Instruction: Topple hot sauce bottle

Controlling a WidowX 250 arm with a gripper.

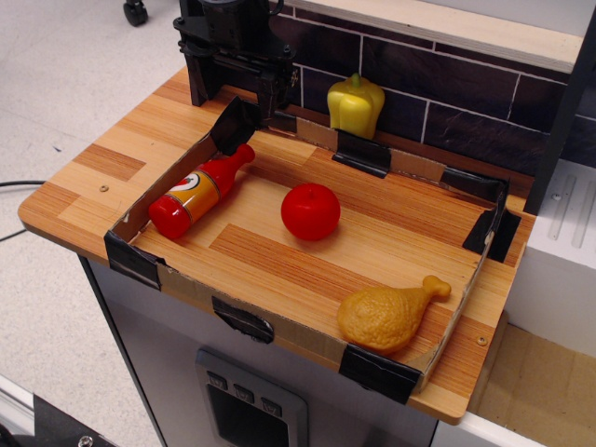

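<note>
The hot sauce bottle is glossy red with an orange label band. It lies on its side at the left of the cardboard-walled tray, cap pointing toward the back left corner, base toward the front left. My gripper hangs above the tray's back left corner, clear of the bottle. Its two black fingers are spread apart and hold nothing.
A round red tomato-like ball sits mid-tray. A yellow toy chicken drumstick lies at the front right corner. A yellow bell pepper stands behind the tray against the dark brick wall.
</note>
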